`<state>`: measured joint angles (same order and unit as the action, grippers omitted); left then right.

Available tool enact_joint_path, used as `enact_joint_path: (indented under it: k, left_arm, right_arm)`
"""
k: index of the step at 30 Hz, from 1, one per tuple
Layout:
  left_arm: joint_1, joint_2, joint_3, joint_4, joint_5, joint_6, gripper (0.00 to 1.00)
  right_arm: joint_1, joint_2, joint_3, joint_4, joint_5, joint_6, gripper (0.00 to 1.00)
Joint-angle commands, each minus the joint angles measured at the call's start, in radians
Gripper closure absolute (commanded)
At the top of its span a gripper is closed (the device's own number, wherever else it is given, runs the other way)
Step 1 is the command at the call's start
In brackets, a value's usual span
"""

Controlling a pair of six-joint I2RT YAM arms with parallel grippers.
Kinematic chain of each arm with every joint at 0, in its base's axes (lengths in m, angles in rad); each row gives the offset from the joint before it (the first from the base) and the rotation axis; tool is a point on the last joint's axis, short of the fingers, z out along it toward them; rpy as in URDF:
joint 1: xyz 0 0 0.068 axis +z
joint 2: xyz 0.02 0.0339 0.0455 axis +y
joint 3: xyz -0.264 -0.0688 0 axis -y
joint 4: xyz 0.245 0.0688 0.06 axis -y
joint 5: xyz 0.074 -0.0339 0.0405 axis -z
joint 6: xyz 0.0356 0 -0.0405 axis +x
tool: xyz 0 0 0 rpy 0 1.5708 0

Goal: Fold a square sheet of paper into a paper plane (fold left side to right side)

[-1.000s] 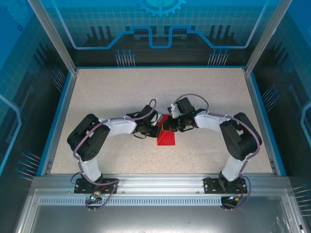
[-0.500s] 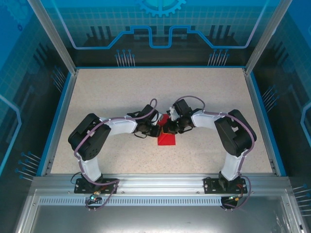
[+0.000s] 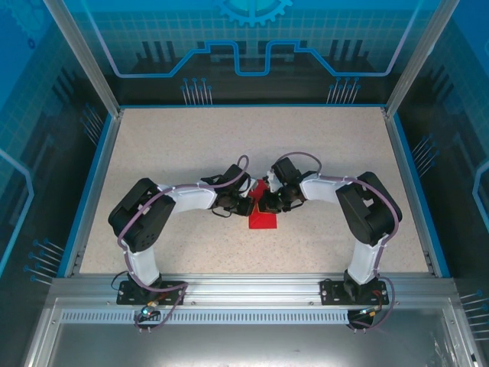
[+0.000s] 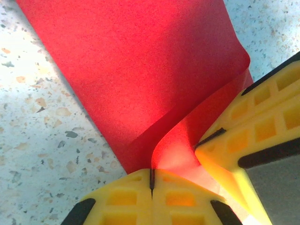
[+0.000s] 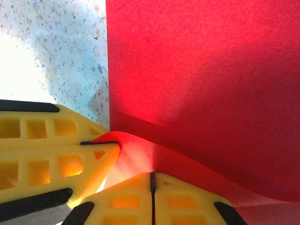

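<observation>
Counter (image 3: 191, 145) carries the red square sheet of paper (image 3: 263, 222); left claw (image 4: 151, 180) and right claw (image 5: 152, 183) both pinch its raised edge tight.

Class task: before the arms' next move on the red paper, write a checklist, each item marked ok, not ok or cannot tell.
1. Left gripper shut on the square sheet of paper: ok.
2. Right gripper shut on the same sheet: ok.
3. Sheet's far part flat on the table: ok.
4. Fold pressed into a crease: not ok, it curves.
5. Edges lined up: cannot tell.
</observation>
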<state>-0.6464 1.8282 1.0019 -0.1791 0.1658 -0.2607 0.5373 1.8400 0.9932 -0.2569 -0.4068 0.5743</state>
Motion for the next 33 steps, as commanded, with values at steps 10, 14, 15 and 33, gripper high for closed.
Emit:
enact_joint_path:
  k: [10,14,15,33]
  left_arm:
    - [-0.009,0.043,0.009,-0.071,-0.005,0.016,0.97]
    - [-0.009,0.019,0.012,-0.075,-0.006,0.011,0.93]
    - [-0.009,0.007,0.012,-0.078,-0.006,0.009,0.91]
    - [-0.008,-0.282,-0.129,-0.007,0.275,-0.151,0.76]
  right_arm:
    - [0.014,0.015,0.004,-0.081,0.049,-0.031,0.93]
    - [0.014,0.021,0.003,-0.105,0.07,-0.035,0.93]
    - [0.014,0.022,0.002,-0.109,0.073,-0.037,0.93]
    - [0.013,0.031,0.004,-0.11,0.07,-0.035,0.93]
